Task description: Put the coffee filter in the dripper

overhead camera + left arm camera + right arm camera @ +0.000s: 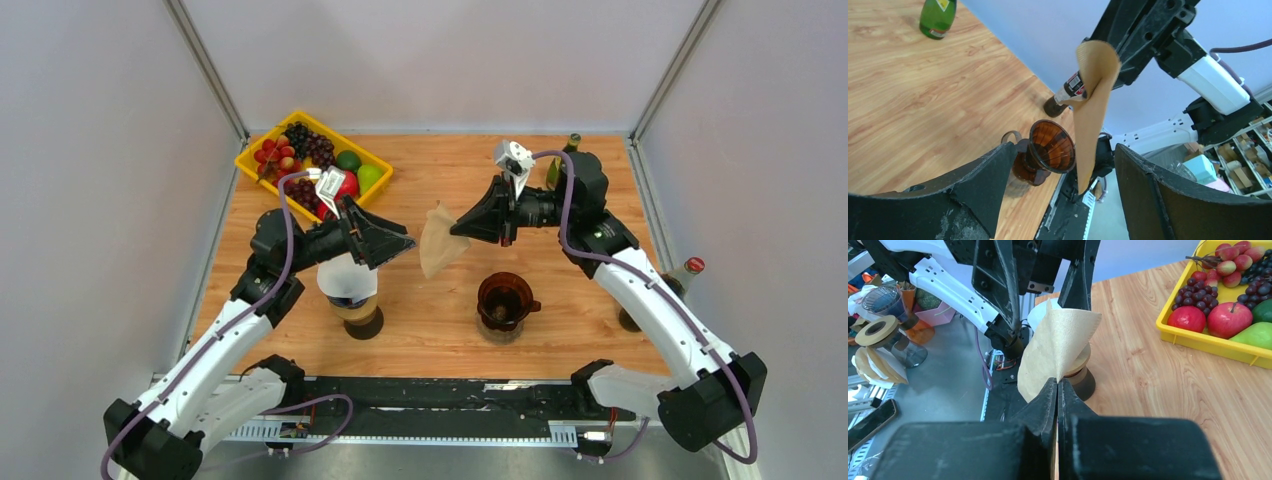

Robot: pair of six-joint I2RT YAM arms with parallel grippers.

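Observation:
The coffee filter [440, 240] is a tan paper cone held up in the air above the table's middle. My right gripper [460, 228] is shut on its right edge, and in the right wrist view the filter [1058, 345] fans out beyond the closed jaws of that gripper [1057, 383]. The dripper [505, 300], dark amber glass with a handle, stands on the table just below and to the right of the filter. My left gripper [405, 240] is open just left of the filter. In the left wrist view the filter [1095, 100] hangs beyond that gripper [1064, 150], and the dripper [1050, 147] lies behind it.
A yellow tray [250, 160] of fruit sits at the back left. A green bottle [560, 160] stands at the back right and a red-capped brown bottle [685, 270] at the right edge. A white cone on a brown base [350, 290] stands under my left arm.

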